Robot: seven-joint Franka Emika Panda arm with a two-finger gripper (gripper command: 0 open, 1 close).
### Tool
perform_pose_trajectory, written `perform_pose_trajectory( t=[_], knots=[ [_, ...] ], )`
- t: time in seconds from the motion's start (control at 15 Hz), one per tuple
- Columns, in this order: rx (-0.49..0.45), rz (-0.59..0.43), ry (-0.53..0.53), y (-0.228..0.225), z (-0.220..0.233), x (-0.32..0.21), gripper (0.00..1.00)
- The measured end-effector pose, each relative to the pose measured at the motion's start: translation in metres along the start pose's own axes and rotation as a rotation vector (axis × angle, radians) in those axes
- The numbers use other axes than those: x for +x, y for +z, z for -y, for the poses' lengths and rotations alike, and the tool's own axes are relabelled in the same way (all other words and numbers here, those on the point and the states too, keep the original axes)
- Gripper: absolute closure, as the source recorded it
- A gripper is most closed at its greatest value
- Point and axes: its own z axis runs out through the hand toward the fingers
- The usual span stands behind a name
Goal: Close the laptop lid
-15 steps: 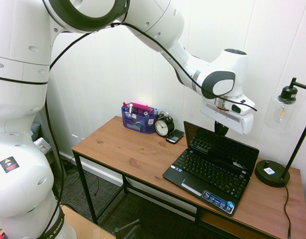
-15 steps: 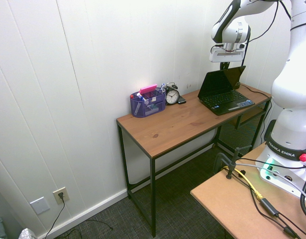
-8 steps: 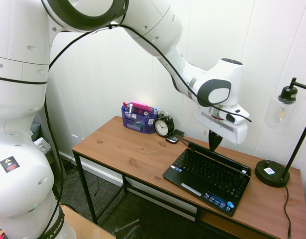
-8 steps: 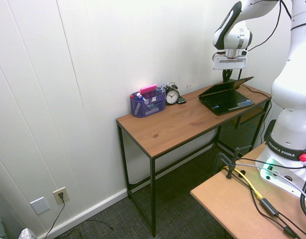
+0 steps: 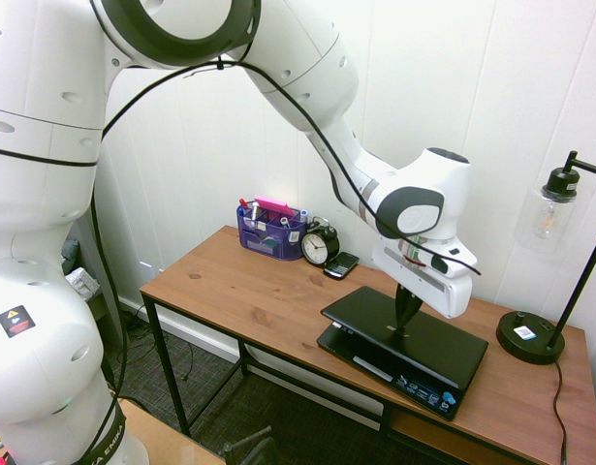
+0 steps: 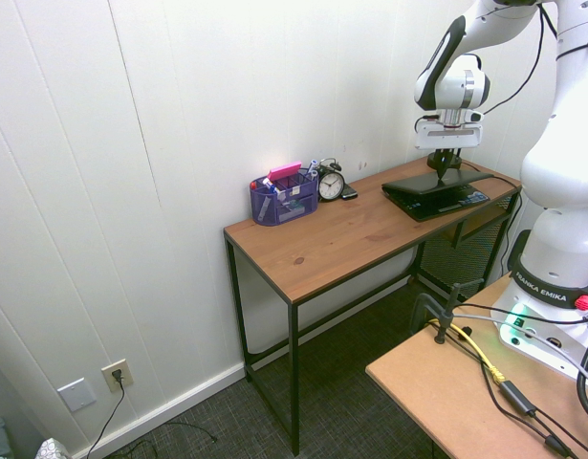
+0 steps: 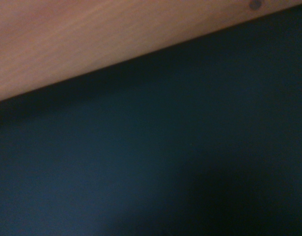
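Lid (image 5: 414, 334) is nearly flat on the keyboard; gripper (image 5: 405, 329), jaws clenched and empty, should press straight down gently till it seats.

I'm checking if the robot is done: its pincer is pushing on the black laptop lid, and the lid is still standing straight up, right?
Not quite. The pincer is on the thin black laptop lid, but the lid isn't standing up. The first exterior view shows it folded down almost flat over the keyboard base on the brown wooden desk.
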Motion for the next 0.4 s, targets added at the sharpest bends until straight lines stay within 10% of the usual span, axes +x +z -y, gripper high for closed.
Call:
perform_pose_trajectory(
  t=[0.4],
  knots=[
    [-0.011, 0.019, 0.011, 0.030, -0.009, 0.004, 1.00]
  ],
)
